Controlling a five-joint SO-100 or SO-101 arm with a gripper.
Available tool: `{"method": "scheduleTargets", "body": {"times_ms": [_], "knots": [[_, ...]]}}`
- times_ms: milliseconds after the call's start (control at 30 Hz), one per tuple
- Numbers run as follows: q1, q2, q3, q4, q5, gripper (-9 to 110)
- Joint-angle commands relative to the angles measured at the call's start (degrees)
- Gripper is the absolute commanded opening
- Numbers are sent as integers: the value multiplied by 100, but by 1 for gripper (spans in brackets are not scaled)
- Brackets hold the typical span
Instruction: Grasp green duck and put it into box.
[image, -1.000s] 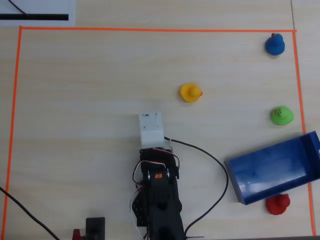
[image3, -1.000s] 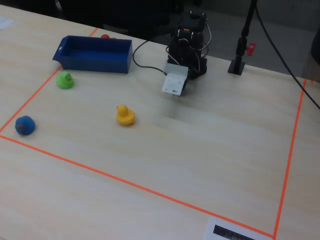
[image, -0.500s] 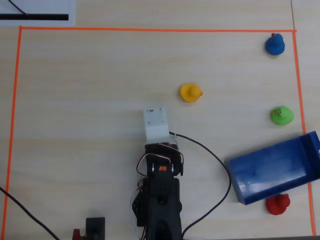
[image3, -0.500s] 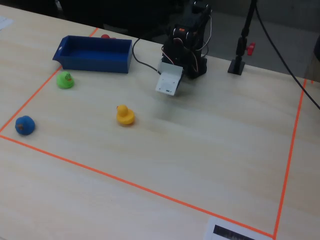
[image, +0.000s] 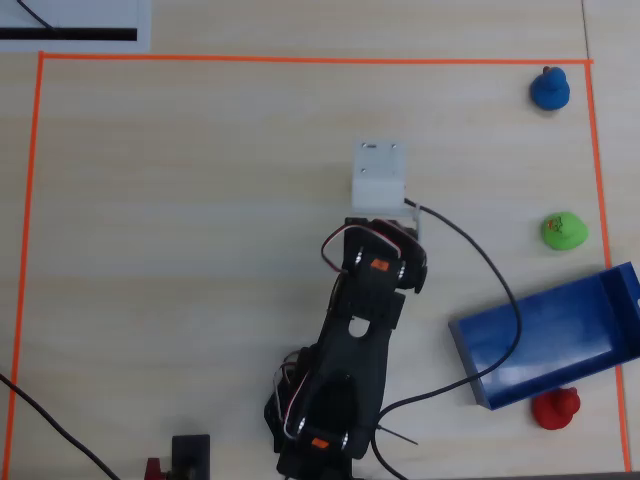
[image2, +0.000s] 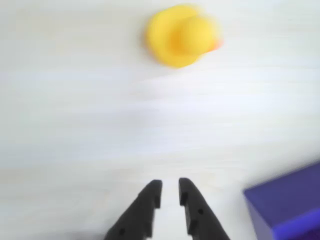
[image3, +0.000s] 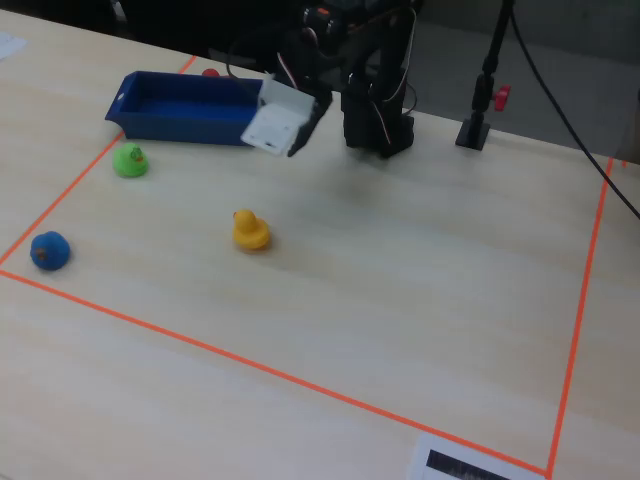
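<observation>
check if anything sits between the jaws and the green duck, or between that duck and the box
Nothing visible does. The gripper hangs near the yellow duck, which lies off that line. Bare table separates the green duck from the box.

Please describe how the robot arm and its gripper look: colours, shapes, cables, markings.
The arm is black plastic with small orange markings, thin red and white wires looped at its joints, and a black cable trailing off. A white boxy camera housing sits at the wrist. The gripper has two slim black tapered jaws.
</observation>
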Motion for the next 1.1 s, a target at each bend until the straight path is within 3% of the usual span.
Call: {"method": "scheduleTargets", "body": {"times_ms": [0, 567, 1067], "knots": [[475, -835, -1626, 9, -53, 4], [2443, -3542, -3612, -2742, -316, 21], [3656, -5572, -4465, -5581, 984, 26]]}}
